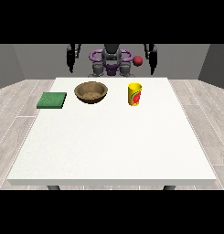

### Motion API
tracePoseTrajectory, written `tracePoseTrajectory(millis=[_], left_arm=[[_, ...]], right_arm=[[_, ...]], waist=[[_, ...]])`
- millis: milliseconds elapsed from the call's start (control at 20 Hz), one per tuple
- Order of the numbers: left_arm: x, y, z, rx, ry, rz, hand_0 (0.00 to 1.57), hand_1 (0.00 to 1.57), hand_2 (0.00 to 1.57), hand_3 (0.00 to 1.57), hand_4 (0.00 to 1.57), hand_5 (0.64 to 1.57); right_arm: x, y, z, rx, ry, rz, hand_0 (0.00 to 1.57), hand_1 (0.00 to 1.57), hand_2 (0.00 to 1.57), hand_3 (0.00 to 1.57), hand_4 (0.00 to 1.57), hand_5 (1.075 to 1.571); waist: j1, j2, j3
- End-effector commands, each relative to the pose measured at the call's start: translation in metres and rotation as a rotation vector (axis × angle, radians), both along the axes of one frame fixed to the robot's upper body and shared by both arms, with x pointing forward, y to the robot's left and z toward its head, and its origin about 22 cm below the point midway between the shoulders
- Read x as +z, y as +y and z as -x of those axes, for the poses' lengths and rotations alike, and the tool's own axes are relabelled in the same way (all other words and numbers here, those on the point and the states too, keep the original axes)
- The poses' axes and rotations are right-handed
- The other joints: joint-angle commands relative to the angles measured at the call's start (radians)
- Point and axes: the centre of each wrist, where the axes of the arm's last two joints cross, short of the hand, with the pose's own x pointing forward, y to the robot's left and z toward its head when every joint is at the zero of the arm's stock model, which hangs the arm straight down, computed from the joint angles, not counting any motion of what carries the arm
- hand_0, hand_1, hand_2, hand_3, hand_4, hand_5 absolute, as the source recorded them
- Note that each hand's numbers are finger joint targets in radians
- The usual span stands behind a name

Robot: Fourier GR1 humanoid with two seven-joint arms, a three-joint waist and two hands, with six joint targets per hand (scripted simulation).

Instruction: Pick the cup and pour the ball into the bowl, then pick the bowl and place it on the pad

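Observation:
A yellow cup (pixel 135 94) with a red mark stands upright on the white table (pixel 113 141), right of centre near the far edge. A small red ball (pixel 137 60) shows above the cup, beside the robot's torso and higher than the table's far edge; nothing holds it. A brown wooden bowl (pixel 91 92) sits to the cup's left. A flat green pad (pixel 52 100) lies further left, near the table's edge. The hand at the view's left (pixel 72 65) and the hand at the view's right (pixel 152 65) hang straight down beside the robot, behind the table, holding nothing.
The table's whole near half is bare white surface. A grey wood floor surrounds the table, and grey walls stand behind the robot.

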Motion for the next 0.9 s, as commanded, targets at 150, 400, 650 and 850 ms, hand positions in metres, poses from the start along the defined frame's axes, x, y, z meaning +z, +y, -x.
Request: tracePoseTrajectory(millis=[150,400,650,850], left_arm=[[0.028,0.006,-0.002,-0.008,-0.037,-0.028,0.0,0.0,0.0,0.0,0.0,1.524],[0.027,-0.047,0.023,-0.039,-0.08,0.326,0.0,0.0,0.0,0.0,0.0,1.53],[0.047,-0.075,0.033,-0.042,-0.205,0.251,0.0,0.0,0.0,0.0,0.0,1.507],[0.054,-0.057,0.001,-0.02,-0.294,0.175,0.0,0.0,0.0,0.0,0.0,1.453]], right_arm=[[0.025,-0.009,-0.001,-0.007,-0.016,0.039,0.0,0.0,0.0,0.0,0.0,1.568],[-0.004,-0.023,0.022,-0.099,0.014,-0.086,0.0,0.0,0.0,0.0,0.0,1.568],[0.009,-0.038,0.013,-0.101,-0.103,-0.087,0.0,0.0,0.0,0.0,0.0,1.566],[0.045,-0.014,-0.01,-0.013,-0.134,-0.086,0.0,0.0,0.0,0.0,0.0,1.566]], waist=[[-0.003,-0.228,0.0119],[0.028,-0.295,0.0155],[0.028,-0.146,0.0154],[-0.006,-0.065,0.0151]])
